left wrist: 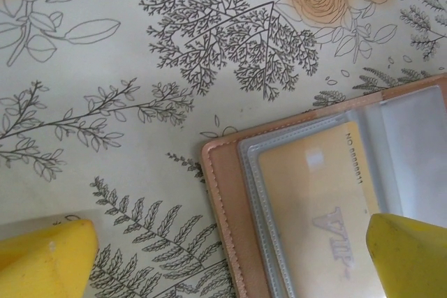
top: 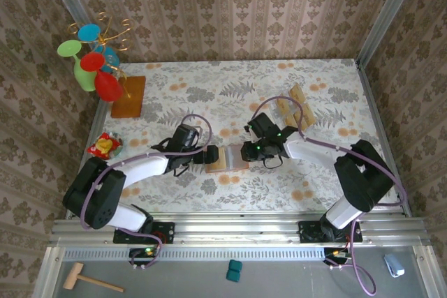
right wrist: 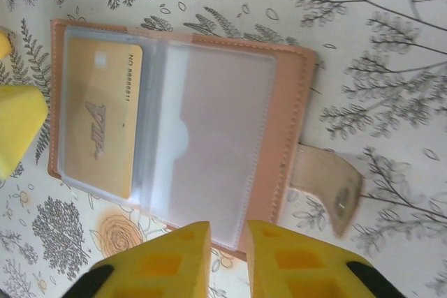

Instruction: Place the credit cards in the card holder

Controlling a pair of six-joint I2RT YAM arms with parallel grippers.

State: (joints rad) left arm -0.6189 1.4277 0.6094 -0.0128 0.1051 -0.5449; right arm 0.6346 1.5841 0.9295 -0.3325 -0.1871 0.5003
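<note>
Right wrist view, open brown card holder [right wrist: 230, 102] on tablecloth [right wrist: 391, 47], one gold card [right wrist: 98, 116] sleeved inside, right gripper [right wrist: 229, 232] narrowly parted, seemingly empty, left gripper [left wrist: 229, 222] spread wide, grasping nothing.

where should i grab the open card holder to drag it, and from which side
Probably best by the closure tab jutting past the card holder's stitched edge, coming in low from that tab side. The holder lies open and flat on the table, so its edges offer little to pinch, while the tab sticks out free.
</note>
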